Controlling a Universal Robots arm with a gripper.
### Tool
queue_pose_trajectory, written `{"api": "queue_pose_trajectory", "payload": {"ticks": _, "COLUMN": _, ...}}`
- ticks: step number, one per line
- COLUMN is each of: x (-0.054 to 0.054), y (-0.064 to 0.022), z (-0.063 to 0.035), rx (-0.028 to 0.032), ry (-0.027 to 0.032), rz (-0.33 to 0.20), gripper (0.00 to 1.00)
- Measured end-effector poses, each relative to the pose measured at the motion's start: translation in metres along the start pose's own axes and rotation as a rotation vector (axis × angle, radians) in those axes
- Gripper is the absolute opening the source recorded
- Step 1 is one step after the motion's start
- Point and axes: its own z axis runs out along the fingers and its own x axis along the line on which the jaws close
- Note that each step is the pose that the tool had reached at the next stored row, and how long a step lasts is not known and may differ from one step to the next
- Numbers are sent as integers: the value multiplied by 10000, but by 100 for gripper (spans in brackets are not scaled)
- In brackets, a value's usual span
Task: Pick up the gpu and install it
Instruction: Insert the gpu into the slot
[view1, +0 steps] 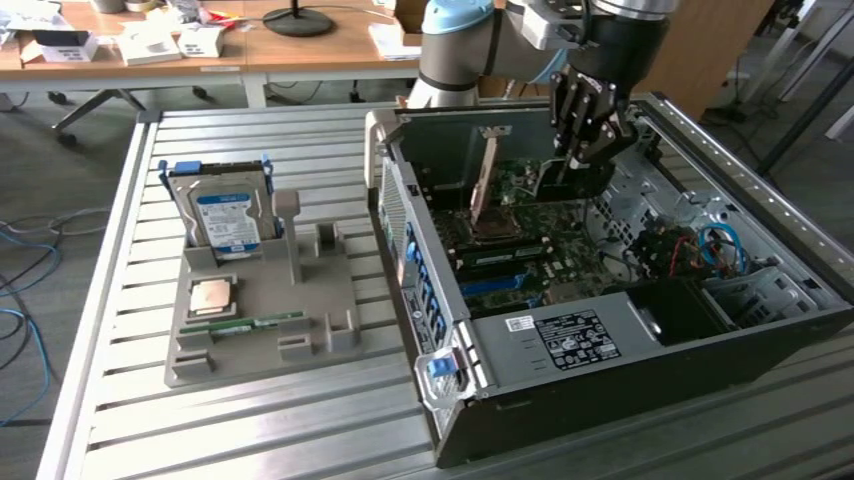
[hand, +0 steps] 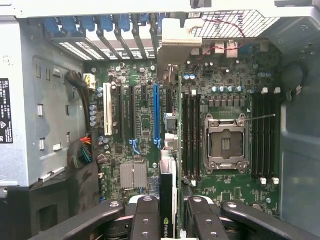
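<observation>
The gpu (hand: 168, 187) stands on edge inside the open computer case (view1: 607, 385). In the wrist view I look along its thin edge, with its silver bracket (hand: 172, 47) at the case's slotted rear wall. It sits over the motherboard (hand: 142, 117) just beside the long blue slot (hand: 156, 112). My gripper (hand: 169, 220) is shut on the card's near end, a black finger (hand: 145, 215) on each side. In the exterior view the gripper (view1: 587, 160) reaches down into the case from above, and the card's black end shows just below its fingers.
A grey holder tray (view1: 327, 340) on the slatted metal table at the exterior view's left carries a hard drive (view1: 227, 215), a processor chip (view1: 214, 298) and a green memory stick (view1: 247, 323). The empty CPU socket (hand: 225, 142) and memory slots (hand: 192, 135) lie to one side of the card. Desks stand behind.
</observation>
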Motion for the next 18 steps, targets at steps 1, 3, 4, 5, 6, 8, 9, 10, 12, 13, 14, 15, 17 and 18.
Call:
{"api": "queue_pose_trajectory", "payload": {"ticks": 1, "x": 0, "y": 0, "z": 0, "rx": 0, "ry": 0, "rz": 0, "gripper": 26}}
{"api": "queue_pose_trajectory", "payload": {"ticks": 3, "x": 0, "y": 0, "z": 4, "rx": 0, "ry": -2, "rz": 1, "gripper": 26}}
{"api": "queue_pose_trajectory", "payload": {"ticks": 4, "x": 0, "y": 0, "z": 13, "rx": 2, "ry": -6, "rz": 1, "gripper": 26}}
{"api": "queue_pose_trajectory", "payload": {"ticks": 5, "x": 0, "y": 0, "z": 21, "rx": 1, "ry": -4, "rz": 1, "gripper": 26}}
{"api": "queue_pose_trajectory", "payload": {"ticks": 6, "x": -1, "y": 0, "z": 31, "rx": 1, "ry": -2, "rz": 0, "gripper": 26}}
{"api": "queue_pose_trajectory", "payload": {"ticks": 8, "x": -2, "y": 0, "z": 53, "rx": 1, "ry": -2, "rz": 0, "gripper": 26}}
{"api": "queue_pose_trajectory", "payload": {"ticks": 9, "x": -2, "y": 0, "z": 65, "rx": 1, "ry": -2, "rz": 0, "gripper": 26}}
{"api": "queue_pose_trajectory", "payload": {"ticks": 10, "x": -3, "y": 0, "z": 77, "rx": 1, "ry": -3, "rz": 0, "gripper": 26}}
{"api": "queue_pose_trajectory", "payload": {"ticks": 12, "x": -4, "y": 0, "z": 102, "rx": 0, "ry": -2, "rz": 0, "gripper": 26}}
{"api": "queue_pose_trajectory", "payload": {"ticks": 13, "x": -4, "y": -1, "z": 115, "rx": 1, "ry": -2, "rz": 0, "gripper": 26}}
{"api": "queue_pose_trajectory", "payload": {"ticks": 14, "x": -5, "y": -1, "z": 127, "rx": 1, "ry": -3, "rz": -1, "gripper": 26}}
{"api": "queue_pose_trajectory", "payload": {"ticks": 15, "x": -5, "y": -1, "z": 139, "rx": 1, "ry": -2, "rz": -1, "gripper": 26}}
{"api": "queue_pose_trajectory", "payload": {"ticks": 17, "x": -6, "y": -1, "z": 162, "rx": 1, "ry": -2, "rz": -2, "gripper": 26}}
{"api": "queue_pose_trajectory", "payload": {"ticks": 18, "x": -7, "y": -1, "z": 172, "rx": 0, "ry": -2, "rz": -2, "gripper": 26}}
